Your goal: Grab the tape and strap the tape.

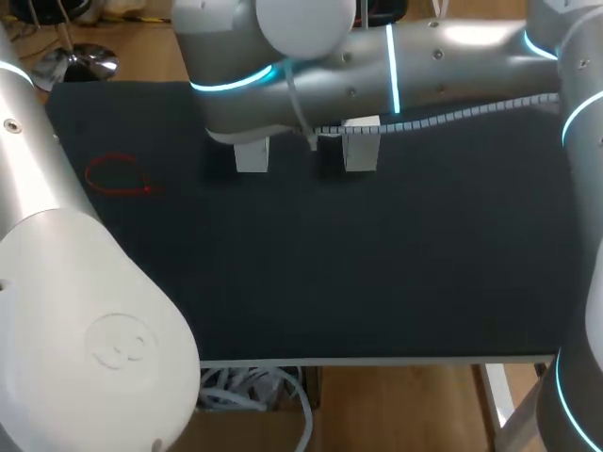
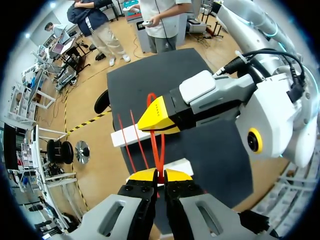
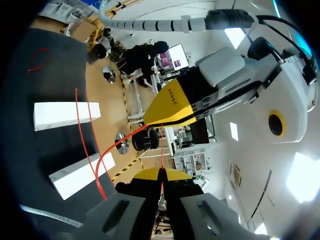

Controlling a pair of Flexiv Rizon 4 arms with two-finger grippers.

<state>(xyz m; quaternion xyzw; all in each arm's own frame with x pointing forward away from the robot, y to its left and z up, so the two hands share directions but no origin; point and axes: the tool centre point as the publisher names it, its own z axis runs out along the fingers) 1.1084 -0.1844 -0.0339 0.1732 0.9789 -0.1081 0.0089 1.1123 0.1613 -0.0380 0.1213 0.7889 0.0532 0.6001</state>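
Note:
A thin red tape is held above the black mat by my left gripper, which is shut on one end of it. Just ahead, my right gripper pinches the tape too. In the right wrist view the right gripper is shut on the tape, with the left gripper close ahead of it. Lower down, two other red tapes cross two white blocks lying on the mat. In the head view the blocks show below my right arm, which hides both grippers.
A second red loop lies on the mat at the left, apart from the blocks. My left arm fills the near left corner. The table's front edge runs below the mat.

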